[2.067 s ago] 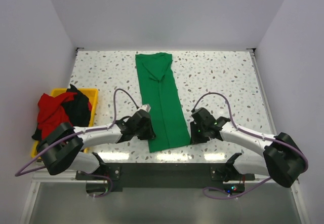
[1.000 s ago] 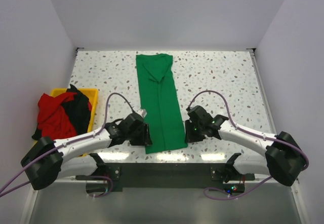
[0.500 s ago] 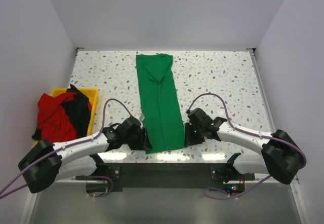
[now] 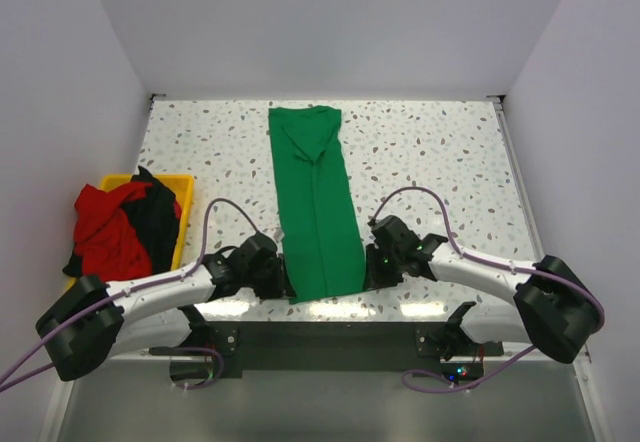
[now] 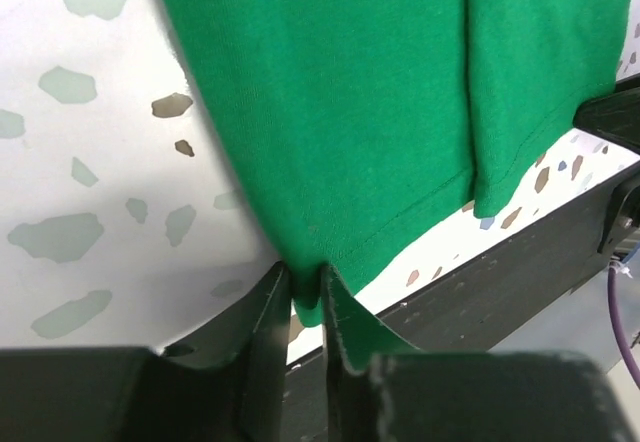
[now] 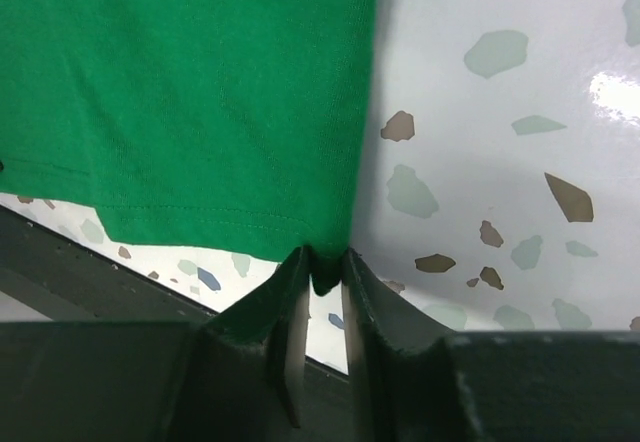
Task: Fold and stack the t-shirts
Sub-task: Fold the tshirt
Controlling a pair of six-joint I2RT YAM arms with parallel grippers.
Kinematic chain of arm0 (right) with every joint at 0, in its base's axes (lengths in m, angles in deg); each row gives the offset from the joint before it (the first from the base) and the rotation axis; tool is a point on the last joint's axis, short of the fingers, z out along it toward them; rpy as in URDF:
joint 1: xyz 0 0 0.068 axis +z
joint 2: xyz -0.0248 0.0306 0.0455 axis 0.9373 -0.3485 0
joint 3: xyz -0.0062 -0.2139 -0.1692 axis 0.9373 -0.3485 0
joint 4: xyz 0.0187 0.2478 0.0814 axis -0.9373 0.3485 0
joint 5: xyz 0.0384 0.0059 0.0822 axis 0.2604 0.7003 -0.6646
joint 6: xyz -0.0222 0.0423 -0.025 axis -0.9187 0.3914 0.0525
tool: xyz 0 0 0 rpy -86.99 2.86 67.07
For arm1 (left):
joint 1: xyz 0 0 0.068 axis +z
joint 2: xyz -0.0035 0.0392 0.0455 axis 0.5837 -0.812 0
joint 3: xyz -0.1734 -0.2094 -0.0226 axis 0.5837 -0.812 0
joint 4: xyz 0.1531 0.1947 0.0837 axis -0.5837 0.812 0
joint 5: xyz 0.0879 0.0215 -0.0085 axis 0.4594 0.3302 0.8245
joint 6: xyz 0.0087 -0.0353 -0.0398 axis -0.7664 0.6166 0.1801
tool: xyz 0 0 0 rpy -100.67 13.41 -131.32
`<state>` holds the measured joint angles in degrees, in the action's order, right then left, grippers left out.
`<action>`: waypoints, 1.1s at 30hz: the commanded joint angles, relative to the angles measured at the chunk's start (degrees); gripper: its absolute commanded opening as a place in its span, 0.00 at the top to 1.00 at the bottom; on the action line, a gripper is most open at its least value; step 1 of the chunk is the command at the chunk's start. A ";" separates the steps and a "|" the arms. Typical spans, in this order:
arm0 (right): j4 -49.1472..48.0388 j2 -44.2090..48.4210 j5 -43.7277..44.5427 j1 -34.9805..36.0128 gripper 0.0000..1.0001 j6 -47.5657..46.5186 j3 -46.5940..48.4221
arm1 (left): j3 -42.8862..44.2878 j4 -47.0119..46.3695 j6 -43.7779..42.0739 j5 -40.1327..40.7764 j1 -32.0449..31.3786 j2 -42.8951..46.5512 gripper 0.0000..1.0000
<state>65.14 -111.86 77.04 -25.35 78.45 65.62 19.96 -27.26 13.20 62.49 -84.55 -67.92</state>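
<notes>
A bright green t-shirt (image 4: 316, 197) lies folded into a long narrow strip down the middle of the speckled table, collar end far, hem near. My left gripper (image 4: 287, 284) is shut on the hem's near left corner (image 5: 305, 297). My right gripper (image 4: 366, 269) is shut on the hem's near right corner (image 6: 325, 274). In both wrist views the green cloth (image 5: 340, 112) bunches between the black fingers and spreads flat beyond them. Red and black t-shirts (image 4: 115, 224) lie heaped at the left.
A yellow bin (image 4: 183, 224) at the table's left edge holds the red and black heap, which spills over its side. The table's near edge and a black mounting rail (image 4: 320, 340) run close to both grippers. White walls enclose the table.
Both arms shifted a little at the green shirt's near hem. The left gripper stayed shut on its left corner; the right one stayed shut on the right corner.
</notes>
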 commanded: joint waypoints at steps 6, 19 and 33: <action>-1.81 2.04 -3.28 0.22 0.97 1.36 -2.61 | -1.07 2.47 0.00 -0.72 -0.73 0.69 0.89; 3.99 12.86 -2.41 1.89 1.00 2.60 -3.95 | 0.51 10.65 -3.77 -0.46 -1.08 6.40 0.96; 5.93 3.38 2.94 1.81 1.00 -3.02 11.25 | 15.98 8.29 -10.45 3.85 3.38 -2.29 0.96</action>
<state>70.49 -106.13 76.21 -23.74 78.25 71.28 32.84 -16.79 6.33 64.78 -83.91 -68.53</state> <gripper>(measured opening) 0.023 0.074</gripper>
